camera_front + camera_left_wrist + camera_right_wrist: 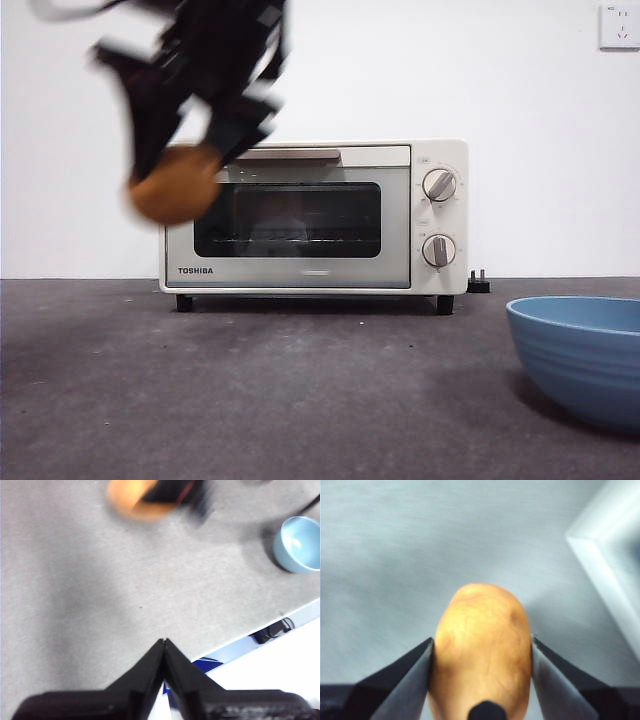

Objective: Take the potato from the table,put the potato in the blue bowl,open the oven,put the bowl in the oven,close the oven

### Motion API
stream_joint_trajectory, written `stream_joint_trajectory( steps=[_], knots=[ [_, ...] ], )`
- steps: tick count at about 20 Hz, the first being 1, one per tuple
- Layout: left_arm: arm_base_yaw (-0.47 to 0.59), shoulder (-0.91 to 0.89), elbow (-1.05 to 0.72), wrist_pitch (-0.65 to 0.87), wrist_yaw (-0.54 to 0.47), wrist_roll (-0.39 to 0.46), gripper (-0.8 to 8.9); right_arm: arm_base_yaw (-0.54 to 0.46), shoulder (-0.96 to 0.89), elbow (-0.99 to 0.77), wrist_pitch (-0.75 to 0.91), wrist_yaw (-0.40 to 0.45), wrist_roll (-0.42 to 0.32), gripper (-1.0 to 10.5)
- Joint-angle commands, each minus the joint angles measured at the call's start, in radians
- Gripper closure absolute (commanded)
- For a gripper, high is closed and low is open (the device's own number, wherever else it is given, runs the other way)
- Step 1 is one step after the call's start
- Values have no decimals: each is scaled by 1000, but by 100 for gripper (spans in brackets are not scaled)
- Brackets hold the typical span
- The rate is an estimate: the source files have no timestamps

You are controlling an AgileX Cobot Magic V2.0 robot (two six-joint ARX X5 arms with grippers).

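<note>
My right gripper (pixel 482 640) is shut on the brown potato (pixel 482 655), one black jaw pressing each side. In the front view this gripper (pixel 182 165) hangs blurred at the upper left, holding the potato (pixel 175 185) high above the table (pixel 300 400), in front of the oven's left end. The cream Toshiba oven (pixel 310 215) stands at the back with its door closed. Close by at the right edge sits the blue bowl (pixel 580 355), with nothing seen in it (pixel 302 545). My left gripper (pixel 164 641) is shut on nothing above the table's edge.
A black plug (pixel 478 283) lies by the oven's right foot. A wall socket (pixel 620 25) is at the upper right. The table's edge (pixel 260 630) runs close to my left gripper. A pale corner (pixel 605 555) shows beside the potato.
</note>
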Motion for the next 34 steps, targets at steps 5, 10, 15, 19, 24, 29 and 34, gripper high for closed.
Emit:
stream_joint_trajectory(
  steps=[5,10,15,19,24,29,34],
  knots=[
    [-3,-4,5,2,3,-7,819,-27,-242,6,-299,141,-6,958],
    [-2,0,5,2,3,-5,819,-27,-446,-120,-422,142,39,958],
    [-2,18,5,2,3,-3,819,-48,-826,-597,-265,190,166,958],
    [-2,42,5,2,3,-3,819,-102,-1022,-870,-206,174,259,958],
    [-2,82,5,46,3,-3,819,-169,-1055,-1109,-32,111,288,958],
    [-2,129,5,140,3,-3,819,-246,-1048,-1254,127,109,304,958],
    [-3,197,5,179,3,-3,819,-290,-1013,-1274,169,90,306,915]
  ],
)
